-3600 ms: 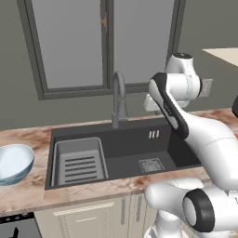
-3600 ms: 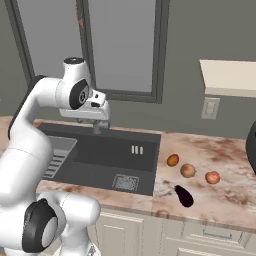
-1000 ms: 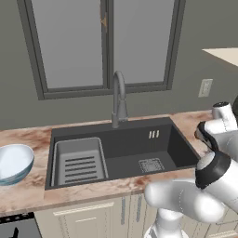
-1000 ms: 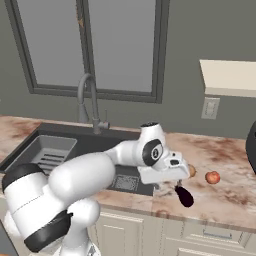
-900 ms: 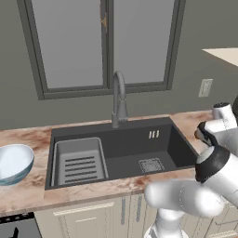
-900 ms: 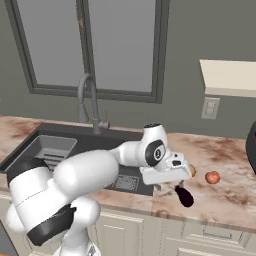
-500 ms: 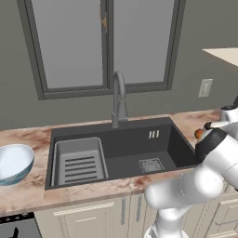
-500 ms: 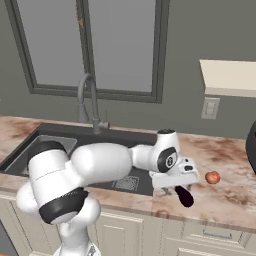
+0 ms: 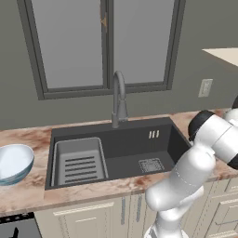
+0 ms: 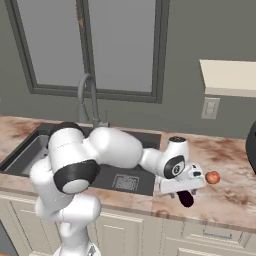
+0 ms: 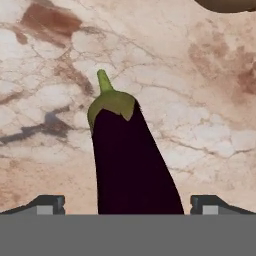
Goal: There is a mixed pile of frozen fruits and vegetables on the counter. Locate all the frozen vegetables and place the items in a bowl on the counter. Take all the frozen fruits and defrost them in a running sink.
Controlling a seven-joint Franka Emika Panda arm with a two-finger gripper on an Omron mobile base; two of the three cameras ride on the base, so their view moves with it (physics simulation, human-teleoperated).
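Observation:
My gripper (image 11: 129, 206) is open, and its two tips stand on either side of the dark purple lump (image 11: 131, 165), an eggplant with a green cap that lies on the counter (image 11: 210, 125). In the right base view the hand hovers just above that eggplant (image 10: 186, 199), with the reddish ball (image 10: 212, 177) a little to its right. A brown rounded piece (image 11: 225, 4) peeks in at the hand view's top edge. The sink (image 9: 135, 158) with its ribbed tray (image 9: 79, 160) and faucet (image 9: 119, 97) is at centre. The pale bowl (image 9: 14, 162) sits far left on the counter (image 9: 28, 193).
A dark appliance (image 10: 251, 150) stands at the right end of the counter (image 10: 230, 200), below a cream shelf (image 10: 230, 77). My own arm stretches across the sink's right side (image 10: 120, 150). A window runs behind the faucet (image 10: 87, 100).
The arm has stretched further right and the hand has come down closer over the eggplant. The jaws have stayed wide, and the pieces on the counter have not moved.

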